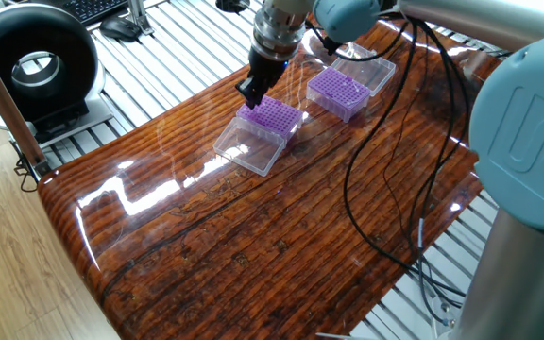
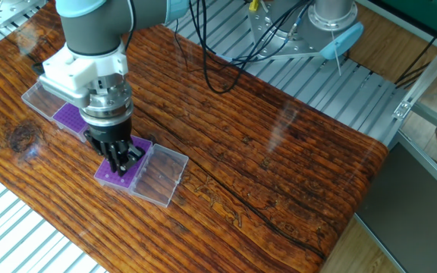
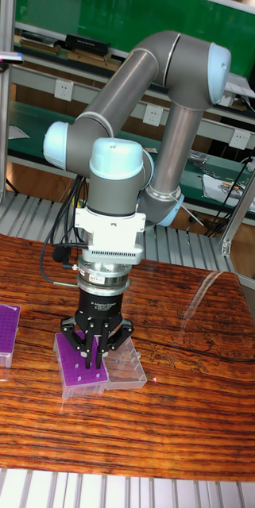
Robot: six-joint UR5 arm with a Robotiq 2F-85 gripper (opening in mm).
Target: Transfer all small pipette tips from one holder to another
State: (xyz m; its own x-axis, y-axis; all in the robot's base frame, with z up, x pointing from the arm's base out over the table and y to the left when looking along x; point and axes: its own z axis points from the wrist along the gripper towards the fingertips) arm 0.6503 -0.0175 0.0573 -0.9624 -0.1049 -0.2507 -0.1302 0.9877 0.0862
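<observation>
Two purple boxes sit on the table (image 2: 294, 152): the far holder (image 3: 1, 332) and the near holder (image 3: 78, 370), whose small pipette tips (image 1: 270, 115) look mostly untransferred; the gripper (image 3: 94, 362), fingers nearly together, hovers there, grasp unclear

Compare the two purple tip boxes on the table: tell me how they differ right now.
1. The gripper hangs right over the near purple box; the far purple box has nothing above it.
2. In the tall view, the near box sits mid-table, while the far box lies at the left edge, partly cut off.

Both are purple dotted grids, each with a clear lid folded open beside it on the wooden table.
</observation>
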